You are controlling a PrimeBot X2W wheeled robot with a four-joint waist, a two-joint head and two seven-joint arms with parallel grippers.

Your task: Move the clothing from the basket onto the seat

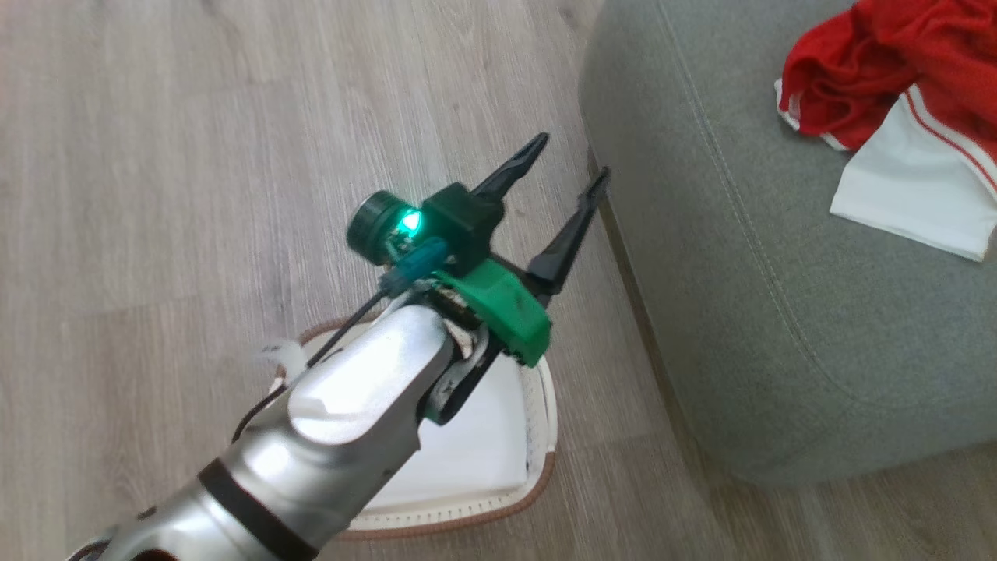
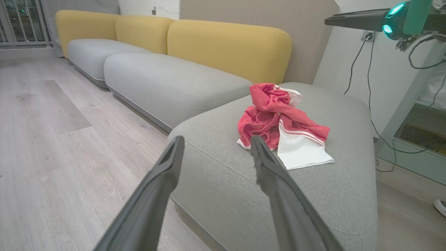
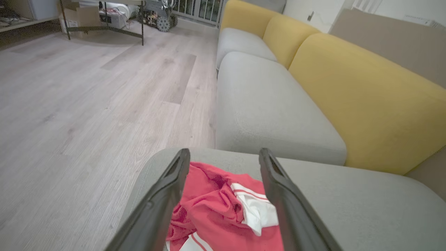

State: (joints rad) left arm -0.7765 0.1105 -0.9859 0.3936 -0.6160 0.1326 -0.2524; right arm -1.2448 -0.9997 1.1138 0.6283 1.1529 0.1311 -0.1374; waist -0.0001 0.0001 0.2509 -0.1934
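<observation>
1. Pale left forearm (image 1: 343, 421) crosses the lower left of the head view. It covers part of the basket (image 1: 545, 467), which stands on the wood floor (image 1: 195, 156) near the seat (image 1: 740, 273).
2. Left gripper (image 1: 572, 156): both fingers are spread wide with nothing between them. It points toward the seat's near edge.
3. Right gripper (image 3: 224, 152): both fingers are spread and grip nothing. In the right wrist view it hangs over the clothing, which lies beneath and just beyond the fingertips.
4. Clothing (image 1: 880, 78): 1 crumpled heap of red and white garments rests on top of the seat, well apart from the basket. Neither gripper holds it.
5. Basket contents: the visible part shows a flat white sheet (image 1: 475, 444) and no red fabric. The part under the forearm is hidden.
6. Key relation: from the left gripper, the heap lies forward and to the right, across the cushion. The right gripper is the nearer tool. The heap's long axis runs from the red bunch to the white panel.
7. Judgement: the clothing is on the seat, not in the visible part of the basket. The hidden part of the basket should be checked before both arms are drawn clear.
</observation>
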